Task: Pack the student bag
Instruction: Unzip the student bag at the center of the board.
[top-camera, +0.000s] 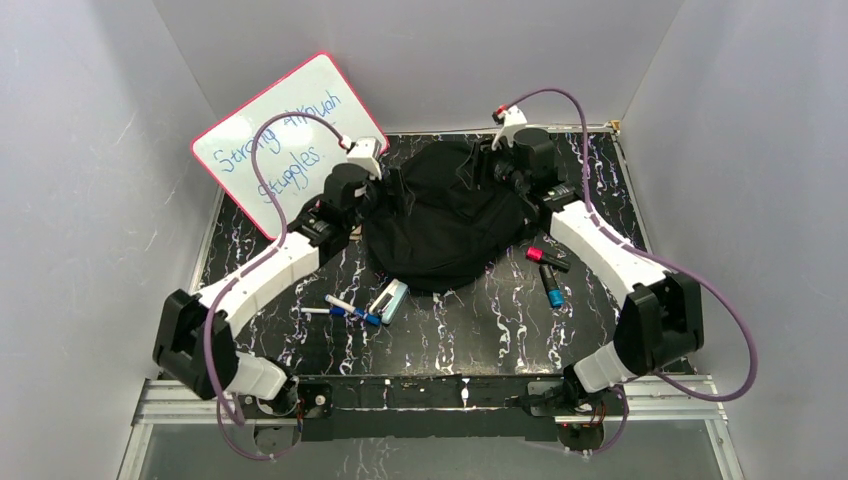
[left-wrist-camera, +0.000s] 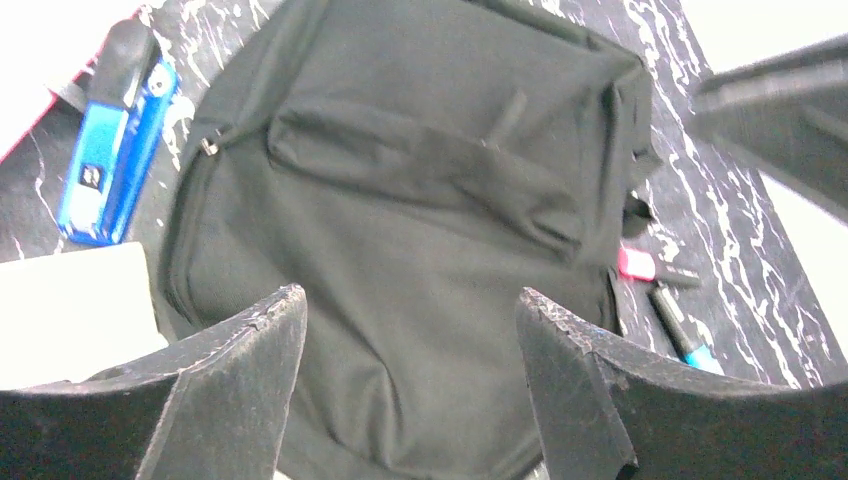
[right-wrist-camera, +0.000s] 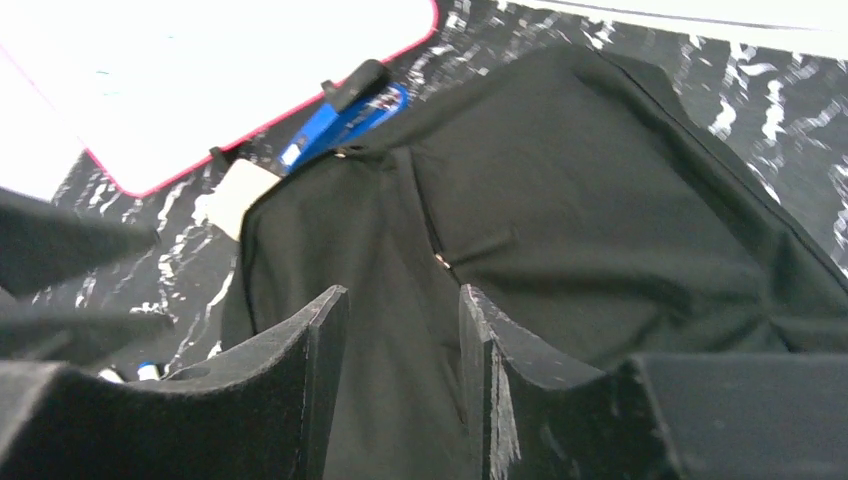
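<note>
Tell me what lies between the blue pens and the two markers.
Top view: a pale box beside the pens, then bare table up to the markers.

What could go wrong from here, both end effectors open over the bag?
1. The left end effector and right end effector hang open over the student bag, gripping nothing; the soft fabric may bunch when pinched.
2. The red marker and blue marker lie close to the bag's edge; tugging it could roll them away.

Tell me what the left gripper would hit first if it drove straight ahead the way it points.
The student bag: its black fabric fills the view beyond the open left gripper; how far off is unclear.
</note>
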